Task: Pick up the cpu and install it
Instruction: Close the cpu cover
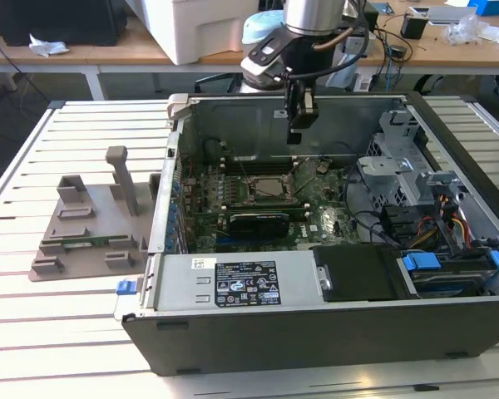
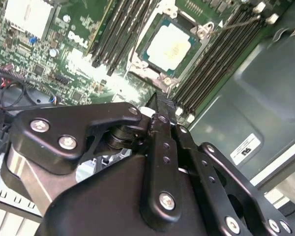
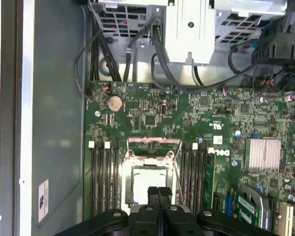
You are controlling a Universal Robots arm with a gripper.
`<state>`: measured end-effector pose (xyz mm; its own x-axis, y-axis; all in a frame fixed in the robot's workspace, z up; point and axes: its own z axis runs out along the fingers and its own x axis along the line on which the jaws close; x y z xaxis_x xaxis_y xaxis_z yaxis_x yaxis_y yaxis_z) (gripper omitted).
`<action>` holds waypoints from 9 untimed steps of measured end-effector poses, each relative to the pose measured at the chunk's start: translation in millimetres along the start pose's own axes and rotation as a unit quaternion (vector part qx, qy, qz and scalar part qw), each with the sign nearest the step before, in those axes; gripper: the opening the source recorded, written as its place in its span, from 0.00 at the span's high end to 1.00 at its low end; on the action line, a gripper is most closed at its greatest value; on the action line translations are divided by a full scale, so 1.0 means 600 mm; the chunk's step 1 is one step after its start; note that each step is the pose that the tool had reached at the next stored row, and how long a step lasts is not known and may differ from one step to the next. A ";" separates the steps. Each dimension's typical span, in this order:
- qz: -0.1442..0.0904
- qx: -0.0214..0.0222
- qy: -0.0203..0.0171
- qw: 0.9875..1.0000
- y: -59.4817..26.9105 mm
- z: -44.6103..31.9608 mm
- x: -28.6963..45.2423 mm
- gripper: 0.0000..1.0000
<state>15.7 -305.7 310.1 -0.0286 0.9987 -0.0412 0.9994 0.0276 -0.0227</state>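
1. Reaches down from above into the open dark-grey metal computer case (image 1: 449, 141), with the silver-and-black arm (image 1: 312, 12) close to vertical.
2. Carries the black two-fingered gripper (image 1: 296, 133) tip-down over the board, hovering clear and touching nothing.
3. Fingers pressed together along one thin seam, nothing held between them; seen in both wrist views at the gripper's tip (image 3: 158, 191) (image 2: 161, 102).
4. Below the joined fingertips and apart from them: the small flat square cpu (image 3: 146, 181) (image 2: 169, 46) with its pale silver-grey metal top, partly hidden behind the fingertips in the first wrist view.
5. In the exterior view, cpu (image 1: 262, 189) lower than the gripper and slightly toward the exterior view's left of it.
6. Seated in the black-framed socket (image 2: 146, 69) on the green motherboard (image 3: 196, 113), with rows of long black memory slots (image 3: 104, 182) on either side of the gripper's tip.
7. Lies flat and square to the socket; top bright and plain, with a thin darker rim; faint markings too small to tell.
8. Well away from the gripper, outside the case: a grey plastic holder tray (image 1: 87, 233) on the white slatted table (image 1: 66, 332).
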 end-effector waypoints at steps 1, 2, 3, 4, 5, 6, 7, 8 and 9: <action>0.000 0.000 0.000 1.000 0.005 0.000 0.000 0.89; 0.000 0.000 0.000 1.000 0.007 0.000 0.000 0.89; 0.000 0.000 0.000 1.000 0.009 0.000 0.000 0.89; 0.000 0.000 0.000 1.000 0.012 0.000 0.000 0.89; 0.000 0.000 0.000 1.000 0.014 0.000 0.000 0.89; 0.000 0.000 0.000 1.000 0.015 0.000 0.000 0.89; 0.000 0.000 0.000 1.000 0.018 0.000 0.000 0.89; 0.000 0.000 0.000 1.000 0.019 0.000 0.000 0.89; 0.000 0.000 0.000 1.000 0.024 0.000 0.000 0.89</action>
<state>30.1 -305.0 309.7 -0.0285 0.9987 -0.0413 0.9994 0.0276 -0.0230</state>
